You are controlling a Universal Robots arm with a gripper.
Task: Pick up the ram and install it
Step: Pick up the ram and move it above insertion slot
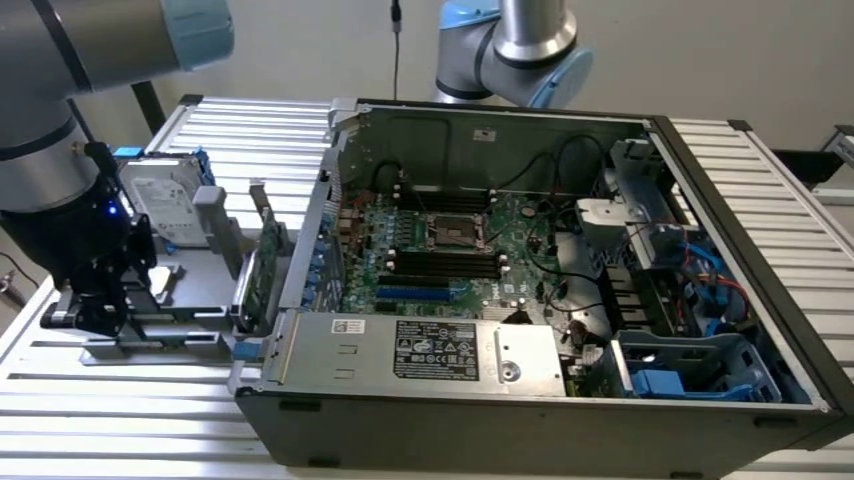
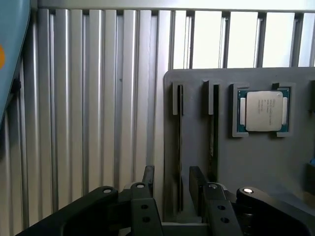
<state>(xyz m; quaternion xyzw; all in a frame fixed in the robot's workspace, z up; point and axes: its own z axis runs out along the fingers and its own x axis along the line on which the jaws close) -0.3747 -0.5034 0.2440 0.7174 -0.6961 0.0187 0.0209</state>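
Note:
My gripper (image 2: pixel 172 184) is open above a grey parts holder (image 2: pixel 197 98). Its two black fingers (image 2: pixel 148 179) stand either side of the line of a narrow slot. In that slot the ram (image 2: pixel 179 147) shows as a thin dark edge, standing on its side, and nothing touches it. A second slot (image 2: pixel 213 132) beside it holds a similar dark edge. In the exterior view the gripper (image 1: pixel 100 305) hangs over the same holder (image 1: pixel 180 320) at the exterior view's left, outside the open computer case (image 1: pixel 534 420). The black memory slots (image 1: pixel 441 265) lie on the motherboard inside.
A processor chip (image 2: pixel 264 110) sits in a pocket of the holder. A silver hard drive (image 1: pixel 167 205) and a green expansion card (image 1: pixel 271 255) stand on the holder between gripper and case. A second arm (image 1: pixel 514 50) stands behind the case. The table is ribbed metal (image 2: pixel 98 123).

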